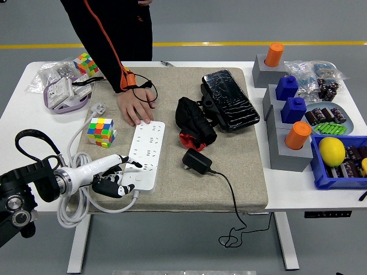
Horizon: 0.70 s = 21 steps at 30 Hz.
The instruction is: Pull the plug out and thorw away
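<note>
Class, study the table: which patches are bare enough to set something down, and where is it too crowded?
Free: the mat's near right corner past the black adapter, and its far middle between the person's hand and the black pouch. Crowded: the right edge around the blue bin, and the left by the power strip and robot hand.

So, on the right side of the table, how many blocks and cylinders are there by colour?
Grey blocks: at least 3
Blue blocks: 2
Orange cylinders: 2
Total: at least 7
</note>
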{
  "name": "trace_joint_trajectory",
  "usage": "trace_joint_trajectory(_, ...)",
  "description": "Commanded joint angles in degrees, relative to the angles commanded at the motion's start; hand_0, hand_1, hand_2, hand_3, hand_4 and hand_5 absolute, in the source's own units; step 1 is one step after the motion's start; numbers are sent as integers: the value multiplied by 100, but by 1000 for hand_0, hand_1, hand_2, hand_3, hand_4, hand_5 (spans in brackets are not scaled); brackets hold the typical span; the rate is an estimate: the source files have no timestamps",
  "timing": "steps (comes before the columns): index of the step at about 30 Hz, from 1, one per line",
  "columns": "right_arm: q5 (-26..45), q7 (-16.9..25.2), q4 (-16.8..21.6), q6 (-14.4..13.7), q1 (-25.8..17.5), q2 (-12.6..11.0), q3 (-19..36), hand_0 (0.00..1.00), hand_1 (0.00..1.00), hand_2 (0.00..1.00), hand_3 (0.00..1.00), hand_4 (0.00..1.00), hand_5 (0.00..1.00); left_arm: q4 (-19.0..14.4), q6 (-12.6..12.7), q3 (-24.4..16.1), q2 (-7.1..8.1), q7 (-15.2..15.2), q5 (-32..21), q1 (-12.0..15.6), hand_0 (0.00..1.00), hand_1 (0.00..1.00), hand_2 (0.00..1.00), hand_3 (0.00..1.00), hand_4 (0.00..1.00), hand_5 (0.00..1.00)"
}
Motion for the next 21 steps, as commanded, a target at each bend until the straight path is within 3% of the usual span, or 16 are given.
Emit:
trace_joint_trajectory(8,11,0,-1,2,-3,-4,-8,636,675,683,596,996,469,-157,-38,12,81,85,-75,56,80,64,154,877,582,193)
trace_joint_trajectory(21,11,0,-3,2,-18,-1,-16,639,676,683,596,996,471,45,-59,271,65,100,-72,-8,81,61,152,866,581,187)
